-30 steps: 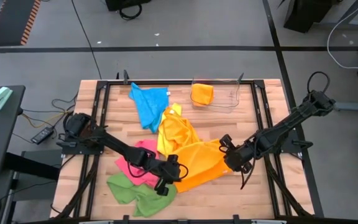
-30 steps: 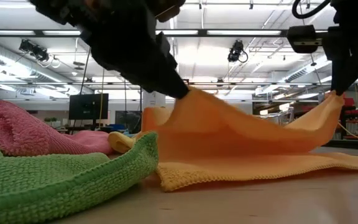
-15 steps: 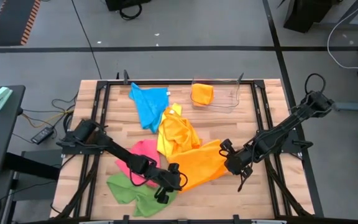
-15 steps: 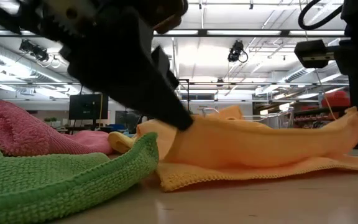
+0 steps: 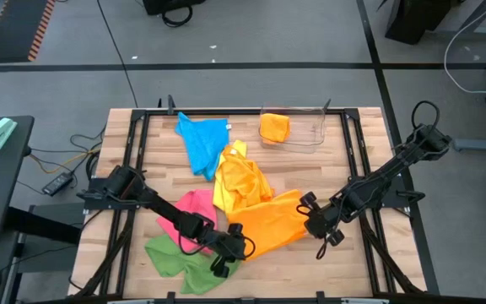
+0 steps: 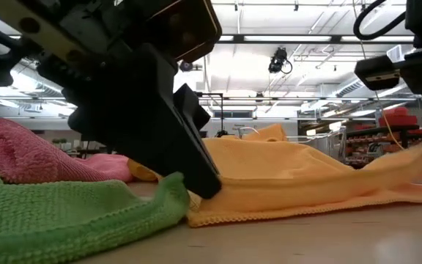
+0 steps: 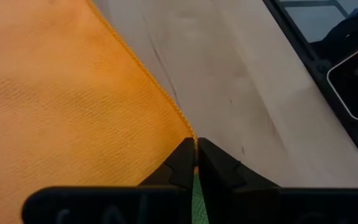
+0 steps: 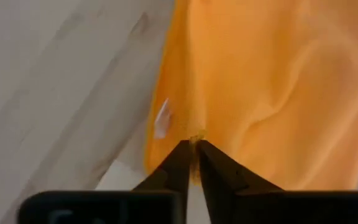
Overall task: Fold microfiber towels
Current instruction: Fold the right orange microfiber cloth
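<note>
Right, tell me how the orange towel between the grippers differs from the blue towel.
The orange towel lies at the near middle of the table, pinched at its ends by the left gripper and the right gripper; the blue towel lies at the far side, untouched. The orange one is stretched into a low fold; the blue one is loosely crumpled. Both are plain bright cloths on the wooden table.

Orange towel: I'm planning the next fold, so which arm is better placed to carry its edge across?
Probably the left. The left gripper pinches the orange towel at its free corner by the green towel. The right gripper is at another corner, starting to let go.
</note>
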Action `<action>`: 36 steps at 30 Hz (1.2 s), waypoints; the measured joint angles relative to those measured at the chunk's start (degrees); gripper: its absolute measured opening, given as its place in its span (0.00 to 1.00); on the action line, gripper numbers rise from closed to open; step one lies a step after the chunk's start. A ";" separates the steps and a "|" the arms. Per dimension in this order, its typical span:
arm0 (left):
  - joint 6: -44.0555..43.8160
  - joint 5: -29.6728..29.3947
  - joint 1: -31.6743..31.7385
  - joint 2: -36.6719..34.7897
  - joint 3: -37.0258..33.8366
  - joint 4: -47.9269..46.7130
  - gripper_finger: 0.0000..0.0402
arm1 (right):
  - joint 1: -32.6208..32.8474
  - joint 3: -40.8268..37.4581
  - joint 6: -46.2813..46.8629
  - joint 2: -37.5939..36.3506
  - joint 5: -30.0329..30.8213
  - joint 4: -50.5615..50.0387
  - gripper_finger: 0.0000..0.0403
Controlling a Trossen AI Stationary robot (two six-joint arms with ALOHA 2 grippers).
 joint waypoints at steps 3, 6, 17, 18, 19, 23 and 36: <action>-0.19 0.02 -0.03 0.00 0.00 -0.03 0.04 | 0.24 0.00 1.79 0.00 -3.33 -0.74 0.20; -1.52 0.02 -0.14 0.00 0.00 0.06 0.02 | 0.93 0.00 4.32 0.00 -7.24 -0.26 0.26; -0.01 3.12 0.47 -5.34 0.00 -1.45 0.30 | 1.36 7.78 8.26 -0.22 -2.07 -11.01 0.29; 0.73 2.84 0.71 -6.39 0.00 -2.88 0.32 | 1.36 7.77 7.75 -0.22 0.03 -10.18 0.29; 1.36 2.44 1.04 -7.28 0.00 -4.34 0.34 | 1.36 7.38 6.96 -0.22 2.32 -8.88 0.28; 0.11 -6.62 2.41 -8.50 0.02 -8.90 0.39 | 0.30 3.88 6.16 -0.23 10.64 -0.84 0.26; -2.25 -7.91 2.89 -1.79 0.15 -11.95 0.32 | -13.99 -13.10 10.85 -0.24 10.86 24.68 0.25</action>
